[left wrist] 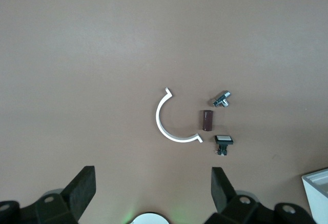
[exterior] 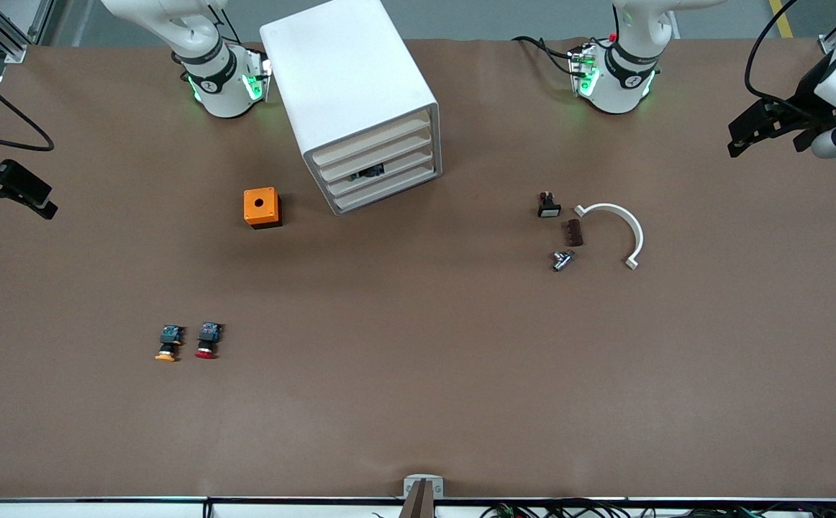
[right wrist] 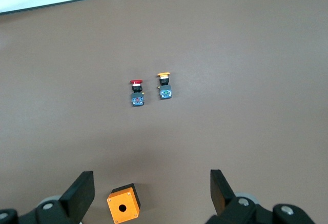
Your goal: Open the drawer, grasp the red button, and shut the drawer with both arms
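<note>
Grippers hang high at the table's 2 ends, both empty with fingers spread wide: the left gripper (exterior: 767, 129) at the left arm's end, the right gripper (exterior: 8, 188) at the right arm's end. Between the bases stands the white cabinet (exterior: 353, 93), all 4 drawers shut; the drawer (exterior: 378, 157), second from top, is untouched, so opening it is the step in hand. The button (exterior: 206, 341) lies on the table beside an orange-capped button (exterior: 167, 344), nearer the front camera than the orange box (exterior: 262, 207). Next, 1 gripper probably must descend to the drawer's front edge.
</note>
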Available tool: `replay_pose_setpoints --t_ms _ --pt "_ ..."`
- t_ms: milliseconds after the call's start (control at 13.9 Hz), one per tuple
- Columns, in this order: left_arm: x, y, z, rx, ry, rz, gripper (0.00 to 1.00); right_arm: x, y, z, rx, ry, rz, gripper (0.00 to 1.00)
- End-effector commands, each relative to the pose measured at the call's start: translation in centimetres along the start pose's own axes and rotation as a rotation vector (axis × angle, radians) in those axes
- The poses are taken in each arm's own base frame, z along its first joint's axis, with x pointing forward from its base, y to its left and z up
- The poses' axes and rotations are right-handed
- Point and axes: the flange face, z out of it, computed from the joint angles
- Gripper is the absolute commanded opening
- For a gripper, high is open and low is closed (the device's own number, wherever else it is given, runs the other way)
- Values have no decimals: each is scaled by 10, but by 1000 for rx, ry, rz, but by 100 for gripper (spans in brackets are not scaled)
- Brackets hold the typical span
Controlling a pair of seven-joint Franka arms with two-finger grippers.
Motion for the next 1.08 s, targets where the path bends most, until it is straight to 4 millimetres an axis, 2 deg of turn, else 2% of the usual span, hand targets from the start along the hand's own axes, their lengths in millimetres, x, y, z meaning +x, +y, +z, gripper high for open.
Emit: replay_pose_setpoints --t_ms 0,287,1005 --pt "6 12 -3 25 -6 29 100 0 -2 -1 -15 7 10 100" --pt "2 10 0 19 -35 19 100 0 -3 0 -15 7 8 100" --pt "7 5 -9 18 -17 12 100 1 0 1 -16 5 10 100"
